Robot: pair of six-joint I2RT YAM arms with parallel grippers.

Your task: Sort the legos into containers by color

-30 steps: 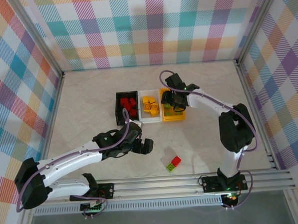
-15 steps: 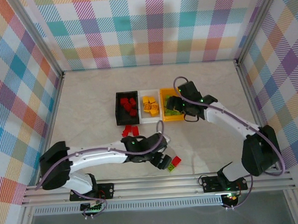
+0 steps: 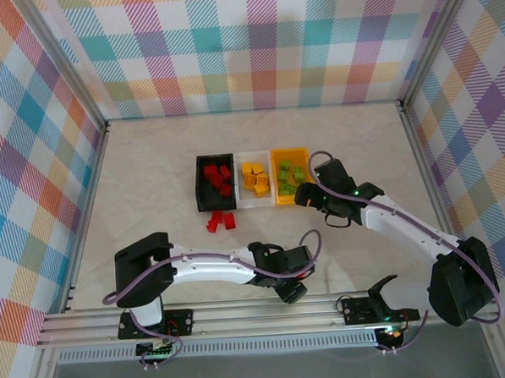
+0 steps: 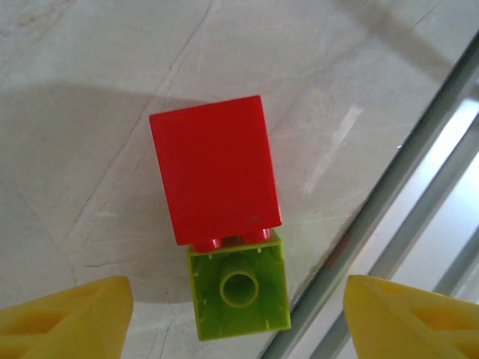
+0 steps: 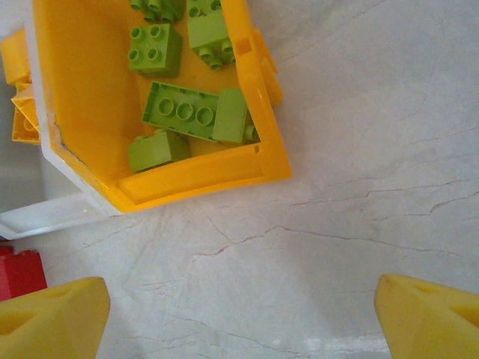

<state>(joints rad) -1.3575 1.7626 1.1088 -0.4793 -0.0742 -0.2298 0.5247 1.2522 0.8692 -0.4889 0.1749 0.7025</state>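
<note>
- The left gripper hangs low over a red brick and a lime green brick near the front edge of the surface. Its fingers stand apart on either side of the pair and touch neither. We read them as open and empty, set to close on a brick.
- The red brick's studs press against the green one's side. We cannot tell whether they are locked together. Being of two colours, we judge they must end up in different bins.
- The right gripper hovers just off the near corner of the orange-yellow bin, fingers spread wide with nothing between them. Green bricks lie inside that bin.
- From the top camera we see the whole sorting row, side by side: the black bin holding red pieces, the white bin holding yellow ones, then the orange-yellow bin. Two loose red bricks sit on the surface just in front of the black bin.
- The left arm hides most of the pair from above, so only the left wrist camera shows how the pair lies. The right wrist camera shows individual green bricks and their studs.
</note>
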